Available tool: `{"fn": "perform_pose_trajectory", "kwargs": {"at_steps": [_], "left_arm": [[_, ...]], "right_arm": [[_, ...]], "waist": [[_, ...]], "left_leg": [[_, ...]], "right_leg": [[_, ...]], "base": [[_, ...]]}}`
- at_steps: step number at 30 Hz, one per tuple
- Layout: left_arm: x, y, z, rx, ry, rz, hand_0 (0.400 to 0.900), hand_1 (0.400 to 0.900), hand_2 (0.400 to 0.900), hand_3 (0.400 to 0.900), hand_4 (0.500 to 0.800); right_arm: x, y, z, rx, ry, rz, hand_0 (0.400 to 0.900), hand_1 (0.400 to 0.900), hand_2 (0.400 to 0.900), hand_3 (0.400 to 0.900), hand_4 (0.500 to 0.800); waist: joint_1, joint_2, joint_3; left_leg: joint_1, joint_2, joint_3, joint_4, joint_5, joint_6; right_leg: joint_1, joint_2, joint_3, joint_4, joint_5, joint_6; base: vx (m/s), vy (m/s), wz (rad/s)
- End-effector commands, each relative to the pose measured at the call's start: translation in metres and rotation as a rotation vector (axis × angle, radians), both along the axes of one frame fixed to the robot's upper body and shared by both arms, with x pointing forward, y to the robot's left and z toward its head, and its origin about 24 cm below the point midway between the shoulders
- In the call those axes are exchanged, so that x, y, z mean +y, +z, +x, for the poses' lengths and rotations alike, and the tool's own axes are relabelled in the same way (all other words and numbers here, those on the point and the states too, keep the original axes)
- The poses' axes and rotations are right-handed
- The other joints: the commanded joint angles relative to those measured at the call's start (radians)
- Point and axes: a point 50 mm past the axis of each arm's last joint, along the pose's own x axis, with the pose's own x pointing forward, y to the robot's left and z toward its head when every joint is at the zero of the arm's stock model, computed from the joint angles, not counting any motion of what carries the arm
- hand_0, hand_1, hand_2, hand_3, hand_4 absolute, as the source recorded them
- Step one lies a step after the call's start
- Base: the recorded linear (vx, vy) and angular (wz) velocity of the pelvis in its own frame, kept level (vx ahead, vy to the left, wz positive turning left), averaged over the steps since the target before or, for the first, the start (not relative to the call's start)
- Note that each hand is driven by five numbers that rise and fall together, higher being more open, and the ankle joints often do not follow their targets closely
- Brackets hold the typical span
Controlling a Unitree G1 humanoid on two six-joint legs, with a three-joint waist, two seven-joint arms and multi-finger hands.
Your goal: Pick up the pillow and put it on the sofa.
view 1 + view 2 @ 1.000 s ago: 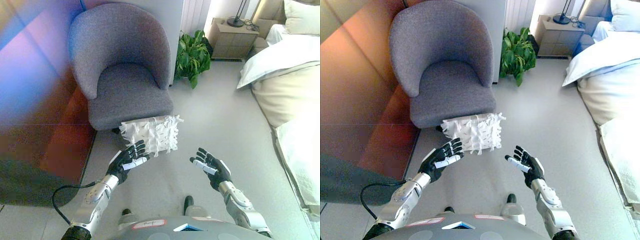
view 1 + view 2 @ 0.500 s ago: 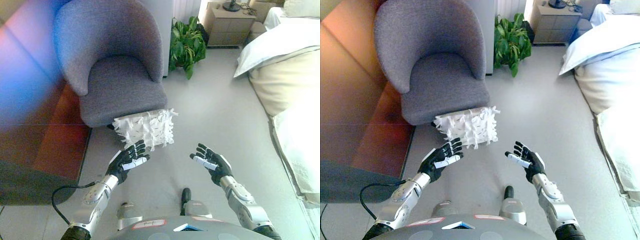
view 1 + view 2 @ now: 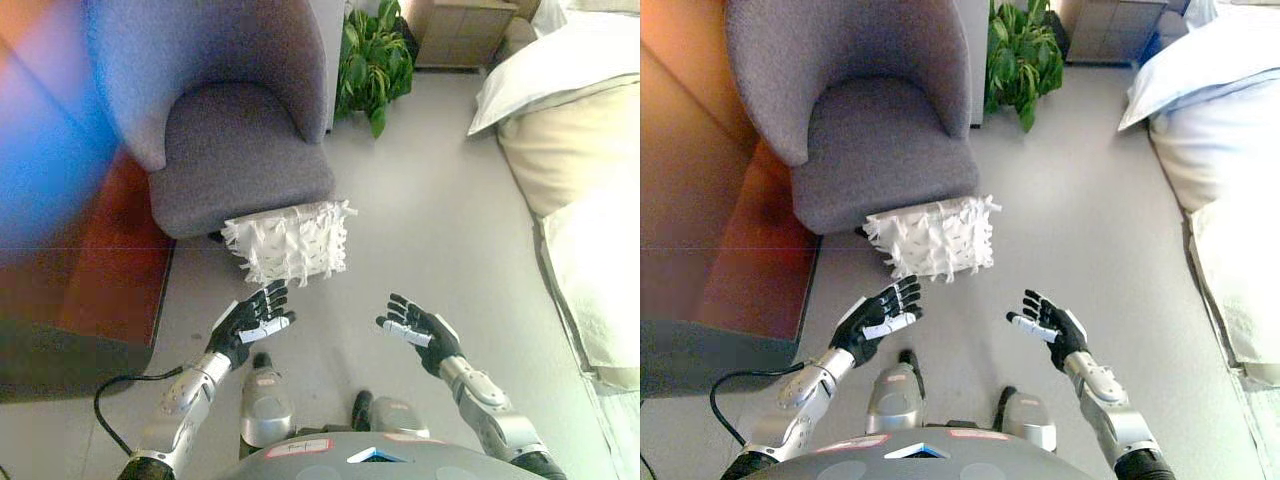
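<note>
**While the pillow lies on the floor, nothing is picked up yet**

From the left eye view, we see the white fringed pillow (image 3: 288, 242) on the floor, leaning against the front edge of the grey armchair (image 3: 230, 120), whose seat is bare. Our left hand (image 3: 249, 324) hovers just short of it, fingers spread and holding nothing.

From the right eye view, our right hand (image 3: 1047, 326) is likewise spread and empty, apart from the pillow. We judge the task barely begun: reaching, grasping, lifting and placing on the seat all remain.

Grey floor (image 3: 440, 230); fringed white pillow (image 3: 288, 243) against armchair (image 3: 225, 130).
</note>
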Motion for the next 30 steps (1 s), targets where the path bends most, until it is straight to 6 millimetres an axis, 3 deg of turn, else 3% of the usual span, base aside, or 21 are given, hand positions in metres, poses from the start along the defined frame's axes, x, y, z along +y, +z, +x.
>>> {"fn": "perform_pose_trajectory", "kwargs": {"at_steps": [1,2,3,5,6,8,10,11,13,15,18,21,22,26,30], "left_arm": [[0.000,0.038,0.017,-0.210,-0.040,-0.013,0.900,0.900,0.900,0.900,0.800],[0.000,0.038,0.017,-0.209,-0.040,-0.013,0.900,0.900,0.900,0.900,0.800],[0.002,0.038,0.018,-0.205,-0.035,-0.018,0.900,0.900,0.900,0.900,0.800],[0.003,0.038,0.022,-0.205,-0.044,-0.005,0.900,0.900,0.900,0.900,0.800],[0.002,0.039,0.024,-0.206,-0.045,0.009,0.900,0.900,0.900,0.900,0.800],[0.002,0.041,0.029,-0.202,-0.030,0.001,0.900,0.900,0.900,0.900,0.800],[-0.001,0.040,0.028,-0.194,-0.052,-0.009,0.900,0.900,0.900,0.900,0.800],[-0.003,0.040,0.028,-0.192,-0.063,-0.010,0.900,0.900,0.900,0.900,0.800],[-0.005,0.039,0.029,-0.187,-0.080,-0.004,0.900,0.900,0.900,0.900,0.800],[-0.004,0.041,0.031,-0.197,-0.079,0.014,0.900,0.900,0.900,0.900,0.800],[-0.004,0.043,0.030,-0.213,-0.089,0.027,0.900,0.900,0.900,0.900,0.800],[-0.002,0.045,0.027,-0.223,-0.090,0.029,0.900,0.900,0.900,0.900,0.800],[-0.001,0.046,0.026,-0.225,-0.082,0.028,0.900,0.900,0.900,0.900,0.800],[0.007,0.049,0.023,-0.222,-0.004,0.006,0.900,0.900,0.900,0.900,0.800],[0.009,0.050,0.021,-0.216,-0.018,-0.007,0.900,0.900,0.900,0.900,0.800]], "right_arm": [[-0.001,0.033,0.012,-0.180,-0.013,0.035,0.900,0.900,0.900,0.900,0.800],[-0.001,0.033,0.012,-0.182,-0.014,0.037,0.900,0.900,0.900,0.900,0.800],[0.003,0.035,0.010,-0.193,-0.018,0.049,0.900,0.900,0.900,0.900,0.800],[0.008,0.037,0.009,-0.203,-0.017,0.060,0.900,0.900,0.900,0.900,0.800],[0.012,0.037,0.009,-0.202,-0.017,0.053,0.900,0.900,0.900,0.900,0.800],[0.018,0.035,0.009,-0.189,-0.028,0.049,0.900,0.900,0.900,0.900,0.800],[0.020,0.033,0.007,-0.188,-0.028,0.038,0.900,0.900,0.900,0.900,0.800],[0.020,0.033,0.007,-0.192,-0.032,0.035,0.900,0.900,0.900,0.900,0.800],[0.015,0.031,0.006,-0.199,-0.054,0.032,0.900,0.900,0.900,0.900,0.800],[0.009,0.032,0.007,-0.211,-0.061,0.026,0.900,0.900,0.900,0.900,0.800],[0.005,0.035,0.008,-0.228,-0.061,-0.040,0.900,0.900,0.900,0.900,0.800],[-0.004,0.036,0.006,-0.236,-0.071,-0.167,0.900,0.900,0.900,0.900,0.800],[-0.008,0.037,0.006,-0.241,-0.069,-0.216,0.900,0.900,0.900,0.900,0.800],[-0.024,0.044,0.011,-0.239,-0.037,-0.425,0.900,0.900,0.900,0.900,0.800],[-0.041,0.060,0.025,-0.311,-0.014,-0.628,0.900,0.900,0.900,0.900,0.800]], "waist": [[0.017,-0.049,-0.122],[0.018,-0.051,-0.124],[0.019,-0.048,-0.129],[0.021,-0.038,-0.138],[0.010,-0.039,-0.139],[-0.001,-0.032,-0.139],[-0.010,-0.020,-0.135],[-0.015,-0.008,-0.129],[-0.034,-0.002,-0.112],[-0.055,-0.017,-0.097],[-0.091,-0.045,-0.095],[-0.115,-0.050,-0.095],[-0.116,-0.049,-0.098],[-0.103,-0.055,-0.107],[-0.087,-0.038,-0.092]], "left_leg": [[-0.083,-0.084,-0.003,-0.134,0.211,0.064],[-0.080,-0.091,0.000,-0.136,0.206,0.071],[-0.052,-0.130,-0.005,-0.155,0.183,0.100],[-0.005,-0.185,-0.014,-0.183,0.147,0.132],[0.030,-0.218,-0.018,-0.194,0.118,0.137],[0.070,-0.245,-0.024,-0.212,0.103,0.147],[0.100,-0.251,-0.031,-0.223,0.094,0.148],[0.109,-0.239,-0.019,-0.224,0.106,0.150],[0.161,-0.232,-0.022,-0.238,0.095,0.136],[0.194,-0.229,-0.020,-0.233,0.070,0.118],[0.223,-0.231,-0.045,-0.204,0.002,0.106],[0.250,-0.212,-0.097,-0.174,-0.050,0.099],[0.258,-0.194,-0.107,-0.170,-0.054,0.094],[0.261,-0.113,-0.117,-0.116,-0.053,0.059],[0.251,-0.008,-0.077,-0.102,0.019,0.013]], "right_leg": [[0.248,-0.154,-0.006,0.090,0.217,0.099],[0.244,-0.158,-0.006,0.109,0.231,0.103],[0.204,-0.177,-0.007,0.229,0.312,0.119],[0.109,-0.214,-0.006,0.389,0.368,0.119],[0.052,-0.227,-0.003,0.441,0.355,0.122],[-0.025,-0.203,-0.025,0.422,0.297,0.093],[-0.066,-0.160,-0.060,0.338,0.243,0.066],[-0.091,-0.143,-0.091,0.281,0.258,0.045],[-0.137,-0.148,-0.118,0.186,0.278,0.040],[-0.155,-0.181,-0.110,0.049,0.372,0.068],[-0.205,-0.231,-0.022,-0.139,0.487,0.108],[-0.218,-0.244,0.057,-0.224,0.520,0.118],[-0.205,-0.240,0.071,-0.224,0.493,0.120],[-0.167,-0.224,0.036,-0.167,0.416,0.115],[-0.142,-0.183,-0.026,-0.107,0.320,0.089]], "base": [[0.37,0.292,0.12],[0.40,0.362,0.17],[0.34,0.332,0.12],[0.46,0.393,0.17],[0.43,0.288,0.24],[0.39,0.177,0.27],[0.30,0.037,0.27],[0.21,-0.044,0.34],[0.26,-0.114,0.42],[0.34,-0.214,0.49],[0.41,-0.265,0.82],[0.39,-0.271,0.91],[0.35,-0.295,0.64],[0.29,-0.289,0.44],[0.19,-0.226,0.50]]}}
